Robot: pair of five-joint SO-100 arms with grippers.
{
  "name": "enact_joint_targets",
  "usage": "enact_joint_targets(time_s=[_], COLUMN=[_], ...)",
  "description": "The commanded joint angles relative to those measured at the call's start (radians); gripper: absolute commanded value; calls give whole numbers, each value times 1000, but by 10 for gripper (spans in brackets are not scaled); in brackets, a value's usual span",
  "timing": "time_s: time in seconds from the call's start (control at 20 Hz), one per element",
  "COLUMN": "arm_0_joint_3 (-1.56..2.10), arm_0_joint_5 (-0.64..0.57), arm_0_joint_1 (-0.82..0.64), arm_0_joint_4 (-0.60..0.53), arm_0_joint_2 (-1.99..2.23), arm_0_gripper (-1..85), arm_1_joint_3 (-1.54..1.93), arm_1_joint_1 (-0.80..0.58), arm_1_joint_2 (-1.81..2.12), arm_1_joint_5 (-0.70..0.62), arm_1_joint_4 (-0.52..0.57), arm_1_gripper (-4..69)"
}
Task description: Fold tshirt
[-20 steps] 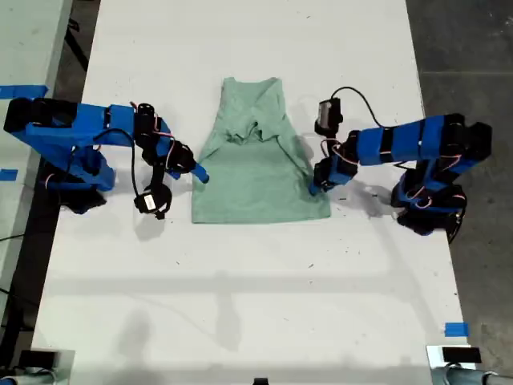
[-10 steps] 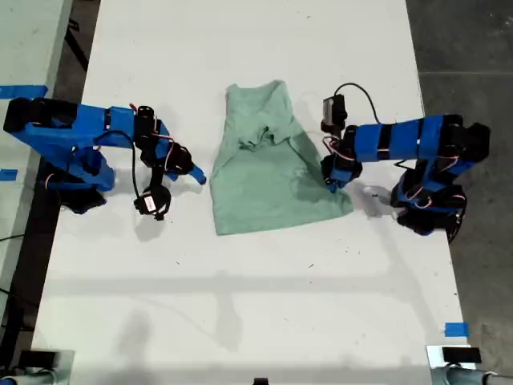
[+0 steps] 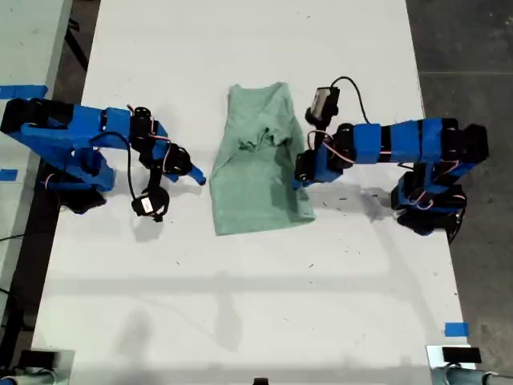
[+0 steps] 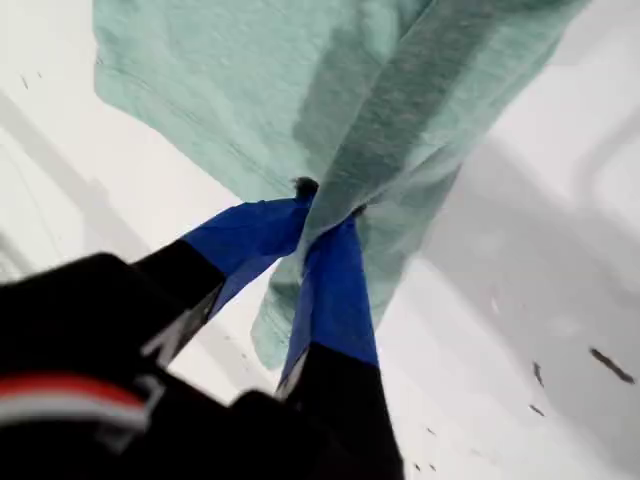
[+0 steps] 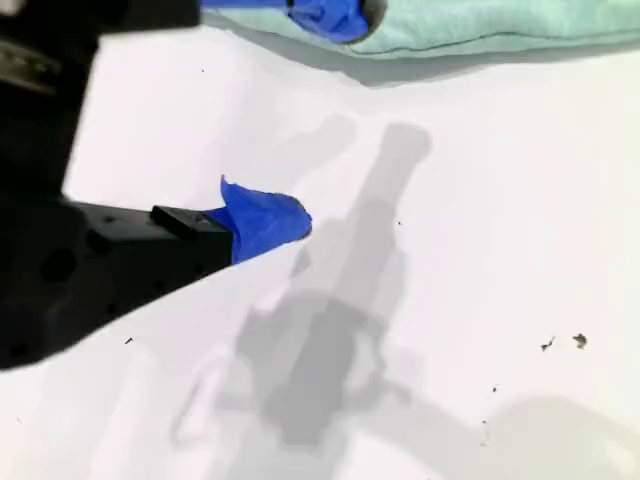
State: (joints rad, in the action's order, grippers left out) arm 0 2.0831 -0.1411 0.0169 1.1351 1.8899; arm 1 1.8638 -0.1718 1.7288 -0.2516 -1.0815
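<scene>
The pale mint-green tshirt lies in the middle of the white table, its neck end toward the far edge. Its side on the exterior view's right is lifted and drawn inward over the body. My first gripper comes in from the exterior view's right and is shut on that side. The first wrist view shows its blue-taped jaws pinching a hanging fold of the tshirt. My second gripper sits just off the shirt's side on the exterior view's left. It is open and empty, with the tshirt beyond its fingertips.
Both blue arms' bases stand at the table's side edges in the exterior view. A second table with blue tape adjoins on that view's left, and dark floor lies on its right. A blue tape mark sits near the front corner on its right.
My second gripper has let go of the shirt and drawn back slightly. My first gripper first dragged the shirt toward the exterior view's right, then carried its held side back leftward over the body.
</scene>
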Motion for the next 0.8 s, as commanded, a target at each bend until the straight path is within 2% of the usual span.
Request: enact_joint_targets(time_s=[0.0,0.15,0.2,0.25,0.3,0.4,0.6,0.75], arm_0_joint_3=[-15,-23,-26,-29,-35,-54,-112,-192], arm_0_joint_5=[9,9,9,9,9,9,9,6], arm_0_joint_1=[12,15,15,17,18,20,26,35], arm_0_joint_4=[-15,-15,-15,-15,-12,6,52,84], arm_0_joint_2=[46,46,46,44,43,37,29,-14], arm_0_gripper=[233,231,230,230,229,229,230,231], arm_1_joint_3=[28,144,144,95,46,-48,-301,-353], arm_1_joint_1=[-3,-40,-48,-49,-40,-31,0,11], arm_1_joint_2=[-46,-170,-233,-276,-281,-241,-49,95], arm_1_joint_5=[31,48,57,60,51,48,23,0], arm_1_joint_4=[221,397,410,350,288,135,-229,-377], arm_1_gripper=[-13,-18,79,225,299,381,414,405])
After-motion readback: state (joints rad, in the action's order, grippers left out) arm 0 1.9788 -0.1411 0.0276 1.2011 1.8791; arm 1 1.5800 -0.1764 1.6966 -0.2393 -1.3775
